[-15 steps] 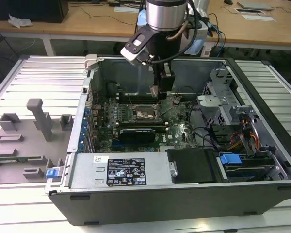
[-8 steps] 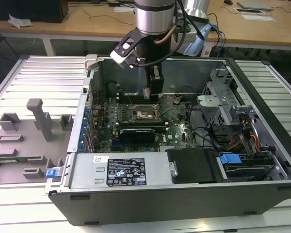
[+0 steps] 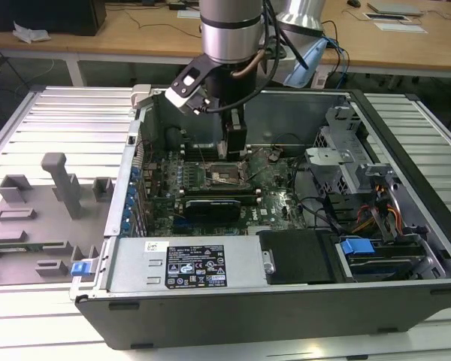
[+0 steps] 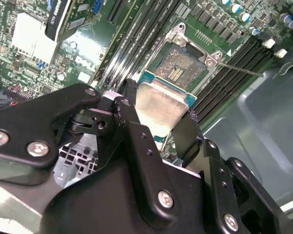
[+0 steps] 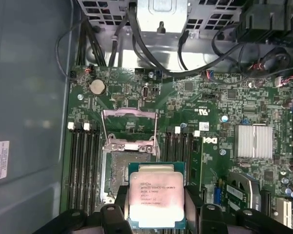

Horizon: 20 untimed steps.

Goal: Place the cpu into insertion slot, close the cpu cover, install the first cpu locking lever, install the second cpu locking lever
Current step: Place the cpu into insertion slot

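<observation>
Gripping one cpu [image 5: 156, 194] between two fingers [image 4: 136, 130], the gripper [image 4: 160, 105] hangs above one insertion slot [image 5: 117, 175], its one cpu cover [image 5: 129, 111] raised.

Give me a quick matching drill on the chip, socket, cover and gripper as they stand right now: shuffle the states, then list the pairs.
Things
1. chip
2. socket
3. cover
4. gripper

States
A. swung open, off the socket
B. empty, gold contacts showing
C. shut on the chip
D. held in the air, not seated

Pairs: 1-D, 2-B, 3-A, 4-C
</observation>
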Motion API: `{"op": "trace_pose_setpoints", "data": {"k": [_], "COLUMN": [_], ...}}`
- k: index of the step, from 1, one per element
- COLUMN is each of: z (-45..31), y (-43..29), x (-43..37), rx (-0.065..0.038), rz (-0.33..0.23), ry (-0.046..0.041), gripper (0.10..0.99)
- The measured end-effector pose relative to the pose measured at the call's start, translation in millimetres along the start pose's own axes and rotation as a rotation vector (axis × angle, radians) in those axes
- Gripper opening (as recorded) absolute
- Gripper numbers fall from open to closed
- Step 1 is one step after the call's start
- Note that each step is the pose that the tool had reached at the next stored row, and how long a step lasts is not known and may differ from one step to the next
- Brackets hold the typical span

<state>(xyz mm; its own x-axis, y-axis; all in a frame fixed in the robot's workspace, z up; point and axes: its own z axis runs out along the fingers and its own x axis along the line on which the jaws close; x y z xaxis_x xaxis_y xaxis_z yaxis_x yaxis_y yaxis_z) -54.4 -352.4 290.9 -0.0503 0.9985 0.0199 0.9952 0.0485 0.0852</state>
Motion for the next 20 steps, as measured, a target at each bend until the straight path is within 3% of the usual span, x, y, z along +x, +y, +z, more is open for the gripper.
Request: {"op": "trace_pose_setpoints", "data": {"k": [2, 11, 17, 20], "z": [4.1, 21.8, 29.2, 34.0], "y": [-0.5, -3.5, -4.2, -4.8], "x": [0.3, 0.9, 2.6, 3.5], "rx": [0.0, -0.001, -0.002, -0.002], "rz": [0.0, 0.002, 0.003, 0.003], "ry": [0.0013, 0.0229, 0.0357, 0.0367], "gripper": [0.541, 0.541, 0.541, 0.541]}}
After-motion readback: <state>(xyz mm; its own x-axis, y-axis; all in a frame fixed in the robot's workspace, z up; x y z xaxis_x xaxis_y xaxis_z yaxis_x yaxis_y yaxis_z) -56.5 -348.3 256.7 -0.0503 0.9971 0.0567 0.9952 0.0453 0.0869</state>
